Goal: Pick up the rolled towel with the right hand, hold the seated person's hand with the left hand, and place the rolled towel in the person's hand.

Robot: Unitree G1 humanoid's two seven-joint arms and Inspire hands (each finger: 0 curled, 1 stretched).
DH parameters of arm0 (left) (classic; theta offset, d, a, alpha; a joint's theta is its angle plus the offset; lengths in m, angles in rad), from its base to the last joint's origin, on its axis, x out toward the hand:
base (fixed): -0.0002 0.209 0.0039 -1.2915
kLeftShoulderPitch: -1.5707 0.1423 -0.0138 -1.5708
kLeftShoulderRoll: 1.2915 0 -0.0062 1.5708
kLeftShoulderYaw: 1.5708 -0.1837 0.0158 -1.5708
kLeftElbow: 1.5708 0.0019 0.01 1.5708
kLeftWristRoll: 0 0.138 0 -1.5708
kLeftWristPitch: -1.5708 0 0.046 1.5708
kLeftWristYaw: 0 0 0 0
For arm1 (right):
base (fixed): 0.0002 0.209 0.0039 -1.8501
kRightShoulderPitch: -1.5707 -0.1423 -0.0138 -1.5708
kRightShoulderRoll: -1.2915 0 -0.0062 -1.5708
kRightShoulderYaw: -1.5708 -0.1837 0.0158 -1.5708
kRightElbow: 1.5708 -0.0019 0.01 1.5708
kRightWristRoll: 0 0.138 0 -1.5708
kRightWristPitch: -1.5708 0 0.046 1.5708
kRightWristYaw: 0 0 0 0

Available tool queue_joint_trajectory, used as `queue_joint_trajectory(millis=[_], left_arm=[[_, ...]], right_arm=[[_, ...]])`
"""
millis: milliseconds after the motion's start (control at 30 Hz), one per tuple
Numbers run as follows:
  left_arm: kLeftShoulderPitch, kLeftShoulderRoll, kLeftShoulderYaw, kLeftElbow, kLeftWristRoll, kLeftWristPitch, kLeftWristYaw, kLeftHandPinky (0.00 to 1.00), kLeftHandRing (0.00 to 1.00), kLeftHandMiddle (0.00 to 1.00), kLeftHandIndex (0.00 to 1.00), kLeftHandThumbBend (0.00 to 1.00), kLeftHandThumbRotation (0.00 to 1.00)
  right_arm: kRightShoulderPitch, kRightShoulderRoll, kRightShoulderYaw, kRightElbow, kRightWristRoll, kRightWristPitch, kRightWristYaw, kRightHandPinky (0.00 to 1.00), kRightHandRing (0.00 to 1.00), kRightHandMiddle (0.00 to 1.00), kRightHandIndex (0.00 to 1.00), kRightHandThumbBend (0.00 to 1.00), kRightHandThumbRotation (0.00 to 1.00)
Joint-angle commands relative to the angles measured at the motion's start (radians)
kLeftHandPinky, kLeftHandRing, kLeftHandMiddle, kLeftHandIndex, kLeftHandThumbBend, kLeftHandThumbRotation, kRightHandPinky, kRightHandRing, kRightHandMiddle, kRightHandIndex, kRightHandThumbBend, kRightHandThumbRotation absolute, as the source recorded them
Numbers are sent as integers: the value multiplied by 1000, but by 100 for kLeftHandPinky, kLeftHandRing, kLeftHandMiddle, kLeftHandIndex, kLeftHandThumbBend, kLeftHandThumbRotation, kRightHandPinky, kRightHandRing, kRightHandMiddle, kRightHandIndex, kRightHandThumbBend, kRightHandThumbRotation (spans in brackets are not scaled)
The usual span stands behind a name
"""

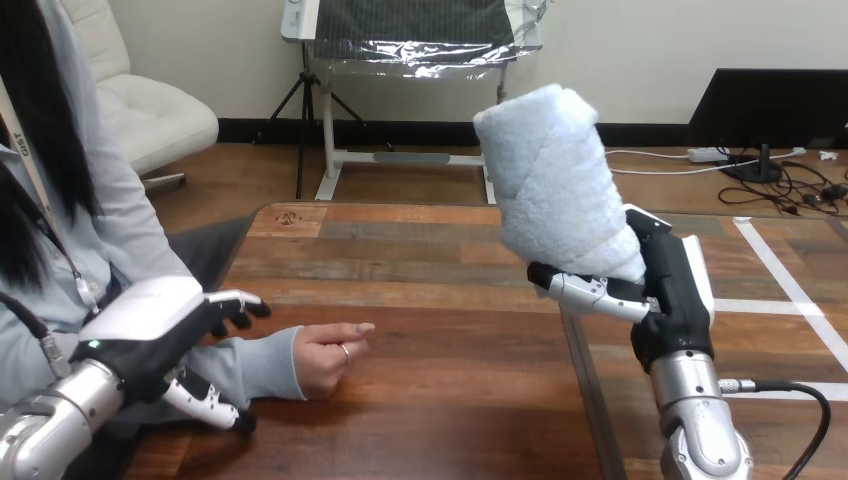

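The right hand (655,300) has its fingers and thumb curled round the lower end of the rolled towel (555,180) and holds it clear above the table (450,420). The rolled towel stands nearly upright out of the top of that hand, its long axis leaning a little toward the robot's left.

The person's hand (332,357) rests on the table well to the left of the right hand and lower than it. It is loosely closed, with its knuckles turned toward the rolled towel.

The left hand (150,325) is much the nearer of the two. It sits over the person's sleeve (262,365) just behind the wrist, fingers spread on the far side and thumb on the near side, so the person's hand lies just beyond its fingertips. It straddles the forearm without clasping it, and whether it touches the sleeve cannot be told.

The hold with the left hand looks not yet made. The placing turns on carrying the rolled towel leftward and down into a palm that first needs opening.
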Motion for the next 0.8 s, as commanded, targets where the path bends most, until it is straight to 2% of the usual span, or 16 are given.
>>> queue_joint_trajectory(millis=[0, 200, 767], left_arm=[[-117, 8, -32, 71, 7, -24, 36, 67, 72, 77, 79, 100, 25], [-153, -4, -71, 148, 27, -32, 67, 66, 70, 76, 78, 100, 26], [-210, -33, -165, 292, 61, -36, 131, 66, 71, 76, 79, 100, 31]], right_arm=[[-33, 11, -23, -88, 40, -51, 30, 31, 37, 47, 45, 76, 0], [-20, 22, -35, -120, 80, -46, 81, 31, 37, 47, 45, 75, 0], [37, 38, -35, -231, 112, -34, 133, 30, 37, 47, 45, 74, 0]])
